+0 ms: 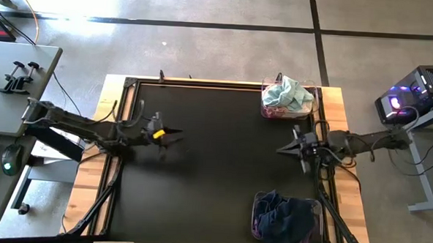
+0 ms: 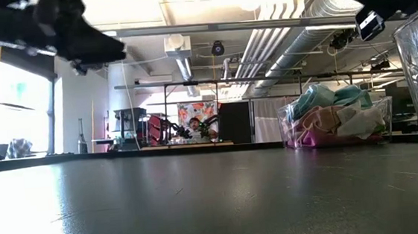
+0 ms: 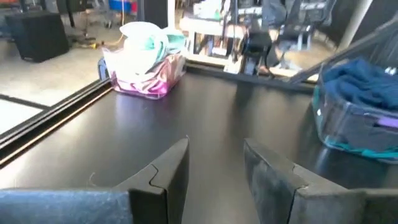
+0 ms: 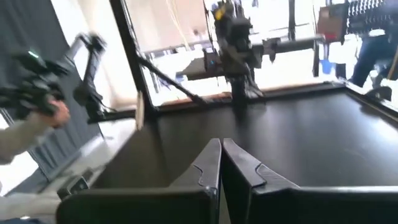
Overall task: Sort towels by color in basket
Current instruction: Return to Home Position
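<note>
The towels lie in two clear baskets on the table's right side. Pale mint, white and pink ones fill the far basket [image 1: 287, 99] [image 3: 146, 68] [image 2: 336, 122]. Navy and purple ones fill the near basket [image 1: 285, 220] [image 3: 360, 106]. My left gripper [image 1: 179, 138] [image 3: 214, 168] hovers over the table's left half, pointing roughly level toward the right edge, open with nothing between its fingers. My right gripper [image 1: 277, 149] [image 4: 221, 152] hovers between the two baskets, pointing toward the left edge, shut on nothing.
The black mat [image 1: 214, 180] between the grippers holds nothing. A wooden border [image 1: 346, 178] frames the table. In the right wrist view a person's hand [image 4: 37, 118] holds a dark device beyond the table's far left.
</note>
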Controlling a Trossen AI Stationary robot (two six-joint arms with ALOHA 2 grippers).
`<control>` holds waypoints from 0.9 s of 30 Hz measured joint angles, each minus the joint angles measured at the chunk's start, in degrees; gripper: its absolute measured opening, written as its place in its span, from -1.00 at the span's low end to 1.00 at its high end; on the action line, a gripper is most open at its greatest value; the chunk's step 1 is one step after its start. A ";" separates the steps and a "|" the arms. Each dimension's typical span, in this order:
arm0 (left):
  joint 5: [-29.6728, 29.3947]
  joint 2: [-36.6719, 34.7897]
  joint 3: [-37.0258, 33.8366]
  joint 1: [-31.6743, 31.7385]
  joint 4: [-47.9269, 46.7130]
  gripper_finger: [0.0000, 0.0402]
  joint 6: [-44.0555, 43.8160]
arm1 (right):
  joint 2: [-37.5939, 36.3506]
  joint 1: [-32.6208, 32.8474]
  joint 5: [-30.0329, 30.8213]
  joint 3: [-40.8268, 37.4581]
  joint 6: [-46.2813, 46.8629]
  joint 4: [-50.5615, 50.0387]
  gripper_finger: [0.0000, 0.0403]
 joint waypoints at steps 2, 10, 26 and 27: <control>0.10 -4.69 -3.60 0.39 1.01 -0.33 -0.59 | -3.32 0.02 -0.67 -1.22 0.00 -0.10 -0.99; 0.02 -22.03 -14.02 0.74 2.69 -0.37 -7.21 | -10.63 0.09 -6.33 -6.30 -2.40 -0.35 -1.00; 4.44 -44.71 -17.48 0.67 -11.91 -0.37 -1.81 | -15.96 0.04 -10.90 -12.85 -3.37 3.73 -1.00; 4.86 -46.14 -17.48 0.67 -13.35 -0.37 -1.96 | -15.96 0.04 -11.87 -12.85 -3.42 3.58 -1.00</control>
